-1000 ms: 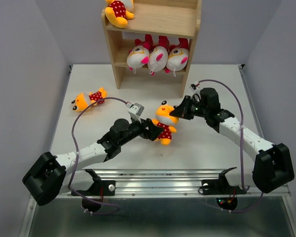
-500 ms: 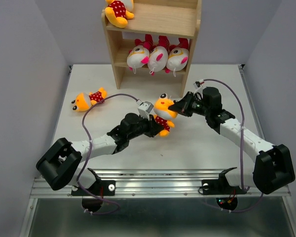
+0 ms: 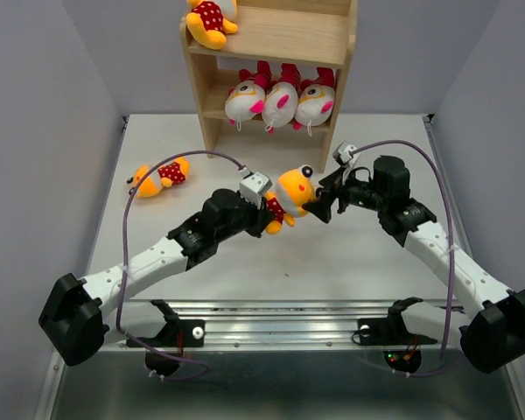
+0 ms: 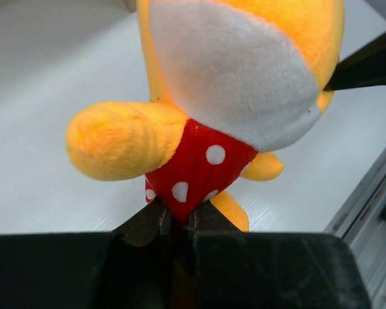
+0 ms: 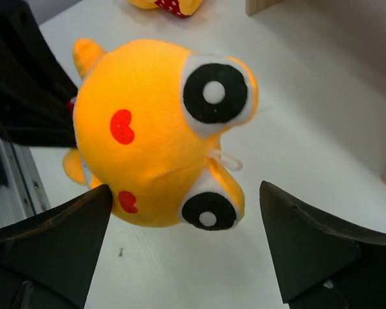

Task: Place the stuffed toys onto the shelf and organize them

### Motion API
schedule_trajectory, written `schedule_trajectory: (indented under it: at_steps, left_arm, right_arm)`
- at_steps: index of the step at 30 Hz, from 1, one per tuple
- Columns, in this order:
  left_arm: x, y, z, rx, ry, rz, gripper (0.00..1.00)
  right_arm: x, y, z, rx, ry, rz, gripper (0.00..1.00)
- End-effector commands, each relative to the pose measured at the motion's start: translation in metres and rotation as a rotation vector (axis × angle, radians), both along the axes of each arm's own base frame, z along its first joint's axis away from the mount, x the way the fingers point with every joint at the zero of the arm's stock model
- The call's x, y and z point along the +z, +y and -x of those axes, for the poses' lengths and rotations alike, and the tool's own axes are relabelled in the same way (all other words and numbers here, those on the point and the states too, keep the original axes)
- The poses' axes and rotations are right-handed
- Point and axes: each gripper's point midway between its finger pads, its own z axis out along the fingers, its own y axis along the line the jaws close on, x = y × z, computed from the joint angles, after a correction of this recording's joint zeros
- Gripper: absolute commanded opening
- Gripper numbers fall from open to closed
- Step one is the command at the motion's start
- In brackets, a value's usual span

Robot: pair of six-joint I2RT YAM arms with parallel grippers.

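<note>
From my station I count six stuffed toys. Three are white-headed with striped bodies: the left white toy [image 3: 243,103], the middle white toy [image 3: 280,103] and the right white toy [image 3: 315,101]. Three are yellow-orange in dotted red shirts: the upper yellow toy [image 3: 208,19], the desk yellow toy [image 3: 156,176] and the held yellow toy [image 3: 290,189]. That makes four toys on the one shelf [image 3: 280,35], one on the one desk [image 3: 376,144], one off both. I count two arms, the left arm [image 3: 149,261] and the right arm [image 3: 442,254], each with one end effector: the left end effector [image 3: 271,212] and the right end effector [image 3: 317,201], two fingers [image 5: 45,244] apiece. There are two purple cables, the left cable [image 3: 125,245] and the right cable [image 3: 450,245].
</note>
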Motion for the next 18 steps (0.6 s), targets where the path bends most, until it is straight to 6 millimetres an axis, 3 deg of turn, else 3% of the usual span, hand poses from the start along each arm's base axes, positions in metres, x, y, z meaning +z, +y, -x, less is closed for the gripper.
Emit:
schedule_trajectory:
  at_steps: [1, 2, 5, 6, 8, 11, 12, 14, 16, 17, 18]
  left_arm:
    - [0.062, 0.021, -0.023, 0.029, -0.227, -0.120, 0.00]
    - [0.079, 0.024, -0.029, 0.037, -0.278, -0.141, 0.00]
    - [0.091, 0.034, -0.044, 0.060, -0.306, -0.190, 0.00]
    - [0.107, 0.034, -0.053, 0.074, -0.332, -0.181, 0.00]
    - [0.111, 0.046, -0.069, 0.120, -0.300, -0.201, 0.00]
    - [0.137, 0.047, -0.090, 0.152, -0.293, -0.177, 0.00]
    - [0.159, 0.045, -0.095, 0.157, -0.324, -0.150, 0.00]
    - [0.169, 0.039, -0.104, 0.155, -0.342, -0.149, 0.00]
    - [0.197, 0.036, -0.115, 0.172, -0.381, -0.118, 0.00]
    - [0.221, 0.039, -0.120, 0.199, -0.412, -0.089, 0.00]
    - [0.224, 0.038, -0.127, 0.206, -0.411, -0.091, 0.00]
  right_arm:
    - [-0.015, -0.021, 0.001, 0.066, -0.229, 0.230, 1.00]
    - [-0.015, -0.019, 0.006, 0.088, -0.228, 0.219, 1.00]
    - [-0.014, -0.013, 0.020, 0.144, -0.221, 0.177, 1.00]
    - [-0.011, -0.012, 0.023, 0.152, -0.227, 0.168, 1.00]
    - [-0.006, -0.011, 0.026, 0.164, -0.239, 0.156, 1.00]
    - [0.005, -0.012, 0.027, 0.172, -0.268, 0.142, 1.00]
    - [0.007, -0.012, 0.027, 0.170, -0.272, 0.138, 1.00]
    - [0.007, -0.012, 0.028, 0.168, -0.265, 0.134, 1.00]
    - [0.002, -0.012, 0.029, 0.167, -0.253, 0.137, 1.00]
    - [0.001, -0.013, 0.031, 0.167, -0.251, 0.136, 1.00]
    - [-0.003, -0.016, 0.030, 0.157, -0.239, 0.137, 1.00]
